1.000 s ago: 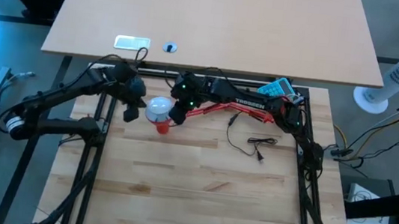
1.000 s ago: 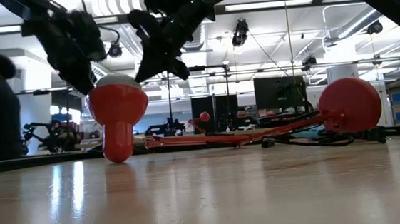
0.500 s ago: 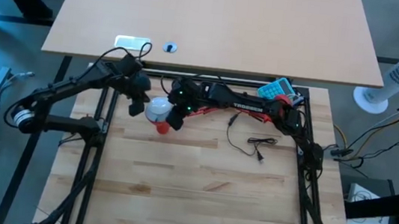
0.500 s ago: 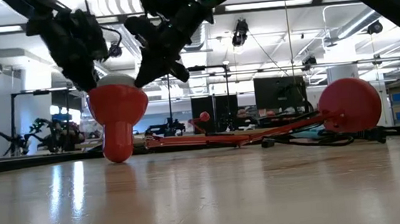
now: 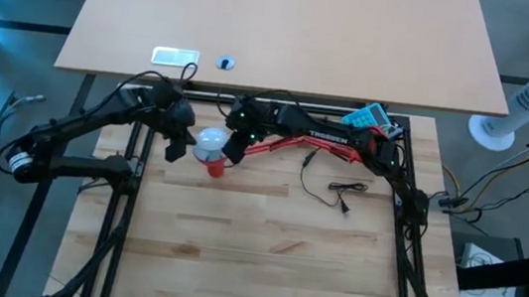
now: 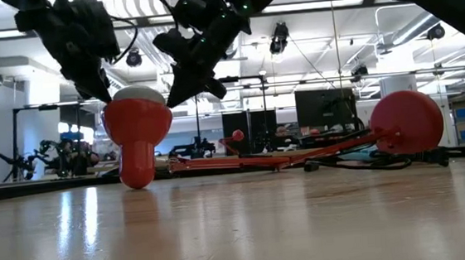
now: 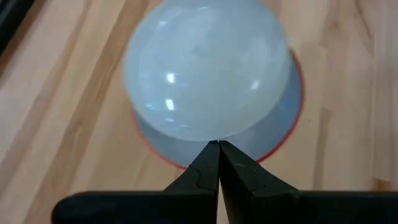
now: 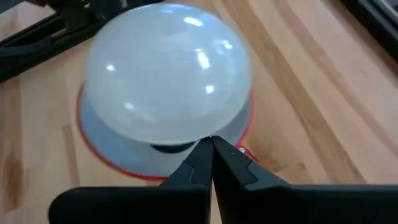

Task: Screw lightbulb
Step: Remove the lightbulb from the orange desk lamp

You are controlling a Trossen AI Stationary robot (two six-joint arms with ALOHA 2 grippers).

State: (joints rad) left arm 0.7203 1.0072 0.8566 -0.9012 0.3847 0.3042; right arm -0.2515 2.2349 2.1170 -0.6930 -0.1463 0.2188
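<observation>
The left pincer (image 7: 218,149) is pressed fully shut, its two dark fingers meeting in a point with nothing between them; just ahead of that point sits the lightbulb (image 7: 208,68), its white dome resting in the red-rimmed lamp shade (image 7: 287,127), mouth up on the bench (image 7: 56,112); whether the tips touch the glass I cannot tell, though they come right to its edge.

The right pincer (image 8: 211,149) is likewise shut tight on nothing; directly in front of its tips the same lightbulb (image 8: 169,68) bulges out of the shade (image 8: 99,149), with pale wooden planks beyond.

From above, the left pincer (image 5: 175,143) stands just to one side of the lightbulb (image 5: 210,143) and the right pincer (image 5: 235,148) just to the other, so the bulb lies between the two; beyond the right pincer the lamp's red arm (image 5: 295,147) stretches away along the bench (image 5: 262,258) toward the lamp base (image 6: 406,121); a loose black cable (image 5: 335,190) lies farther off.

At bench level both pincers hang above the shade (image 6: 136,125), which stands upright on its narrow neck with the bulb's dome (image 6: 136,93) showing over the rim.
</observation>
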